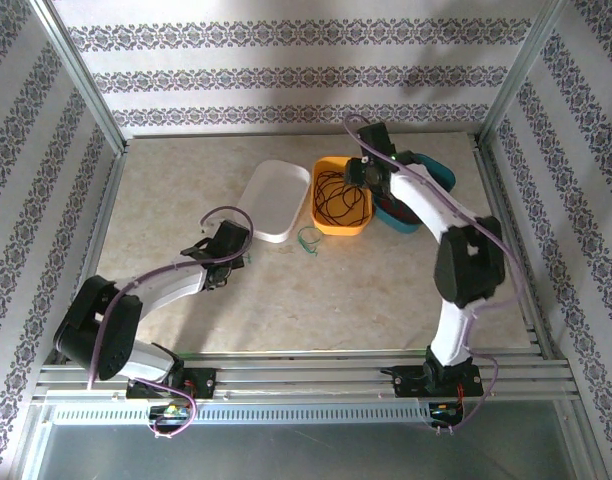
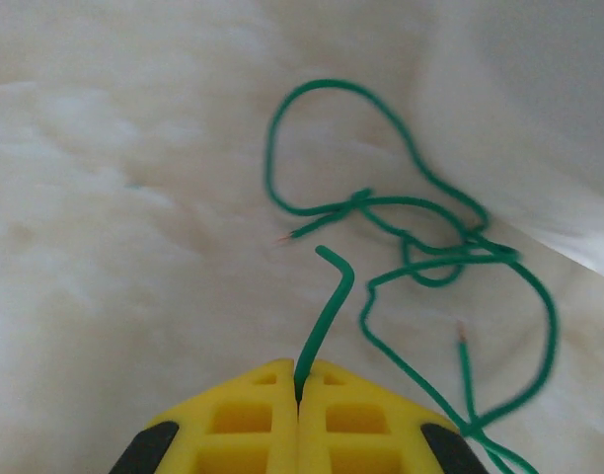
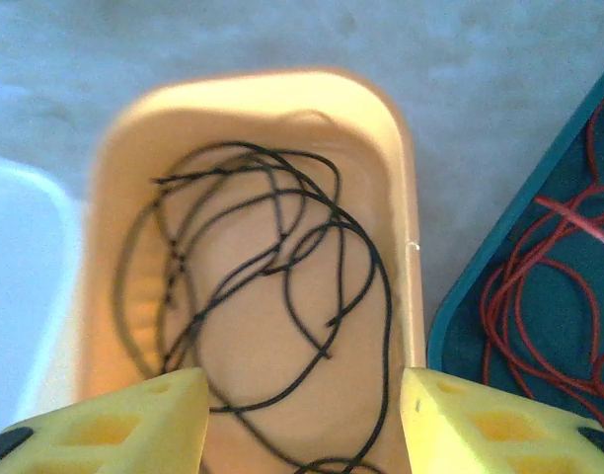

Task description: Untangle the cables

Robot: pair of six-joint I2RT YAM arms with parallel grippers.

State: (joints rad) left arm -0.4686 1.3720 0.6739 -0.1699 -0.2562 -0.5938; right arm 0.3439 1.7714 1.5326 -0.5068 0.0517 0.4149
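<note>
Left tool [image 2: 298,387] clamps a green cable [image 2: 327,316]; right tool [image 3: 302,395], jaws apart, hangs over black cables [image 3: 282,265] in orange tray [image 3: 406,178].

We find the top view softly and evenly lit, a little hazy, with only pale shadows under the arms on the table [image 1: 316,300]. In the left wrist view, light washes the surface almost to white. The green cable [image 2: 327,326] is crisp at centre but smears toward 4 o'clock. In the right wrist view we note a bluish cast at 12 o'clock. The orange tray [image 3: 409,227] has a blurred rim at 9 o'clock, and the black cables [image 3: 272,267] look slightly soft.
</note>
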